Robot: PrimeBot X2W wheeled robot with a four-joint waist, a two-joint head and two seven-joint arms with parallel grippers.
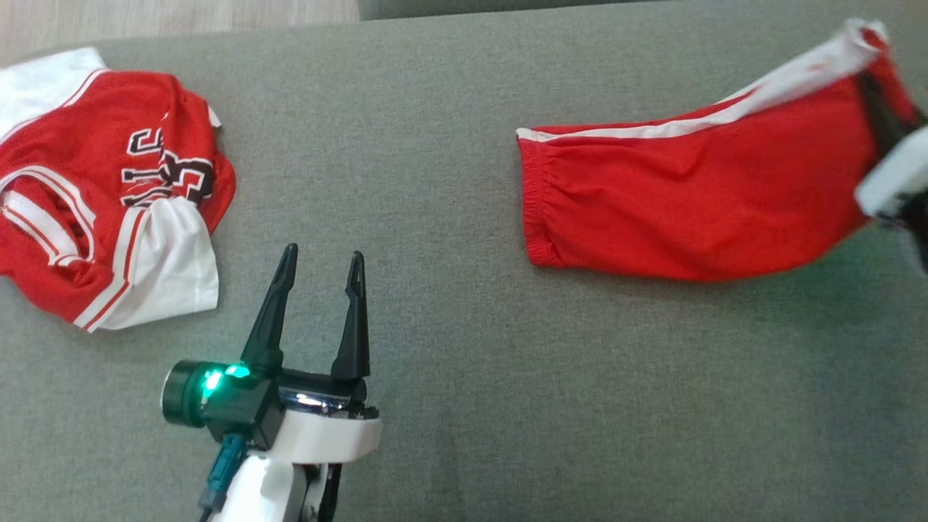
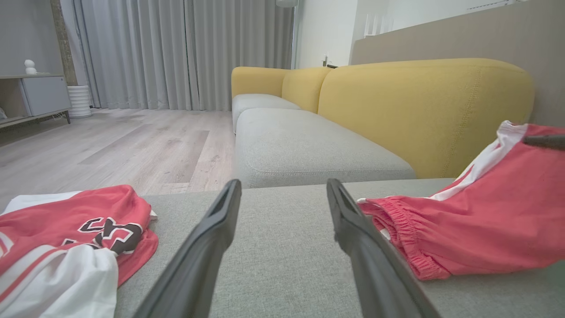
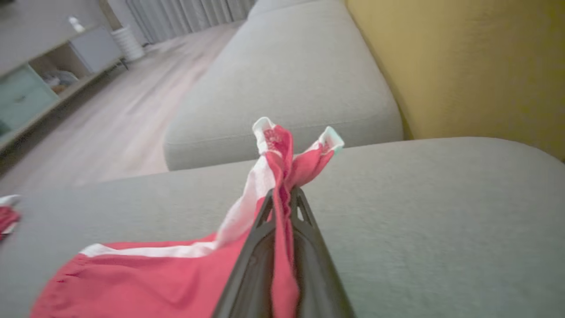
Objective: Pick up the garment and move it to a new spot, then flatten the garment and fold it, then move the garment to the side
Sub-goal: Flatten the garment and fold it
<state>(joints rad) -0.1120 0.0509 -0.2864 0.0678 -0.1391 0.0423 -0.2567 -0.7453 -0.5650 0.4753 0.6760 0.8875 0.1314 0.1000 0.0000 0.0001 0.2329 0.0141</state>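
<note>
In the right wrist view we saw the right gripper [image 3: 282, 196] pinching a hem of the red shorts [image 3: 145, 278], with that end raised near the right edge of the grey cushion [image 3: 441, 212] and the waistband lying toward its middle. The head view added the left gripper [image 1: 322, 264], spread wide over the cushion's left half, and a crumpled red jersey [image 1: 109, 181] at the left edge. We could not read its creased black lettering.

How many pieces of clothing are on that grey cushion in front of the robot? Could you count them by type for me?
Red shorts, with a white side stripe: 1
Red and white jersey, crumpled: 1
Total: 2
</note>
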